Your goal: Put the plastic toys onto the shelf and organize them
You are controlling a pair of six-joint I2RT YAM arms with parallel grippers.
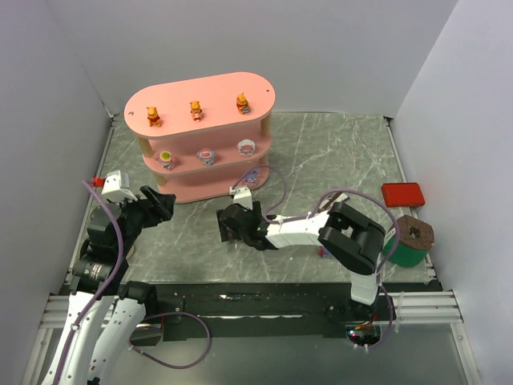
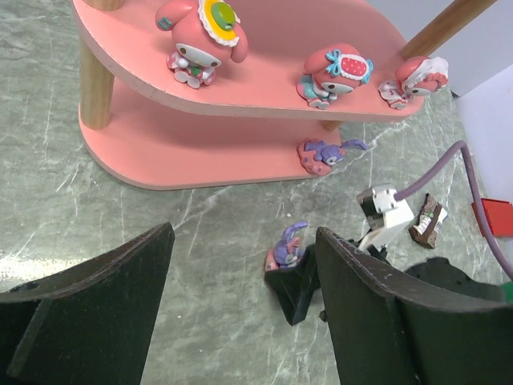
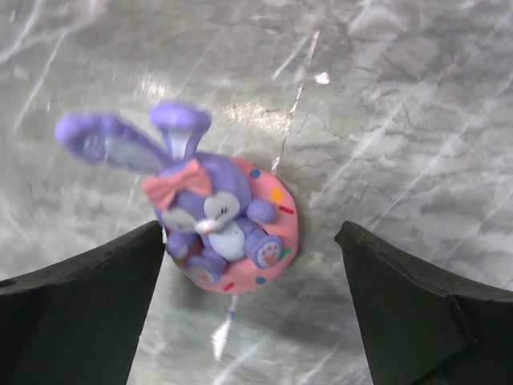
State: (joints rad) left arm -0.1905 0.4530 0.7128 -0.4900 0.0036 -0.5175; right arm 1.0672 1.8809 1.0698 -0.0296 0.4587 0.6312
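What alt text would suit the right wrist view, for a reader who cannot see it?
A purple bunny toy seated in a pink sprinkled ring rests on the grey marbled table, between the open black fingers of the right gripper. The toy is close to one finger, and the other stands clear of it.

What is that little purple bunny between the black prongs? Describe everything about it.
The purple bunny is a glossy plastic figurine: two long ears, one bent sideways, a pink bow, white muzzle and belly, seated in a pink donut ring with coloured sprinkles. It rests on the grey marbled table, between the right tool's open fingers, close beside one, clear of the other.
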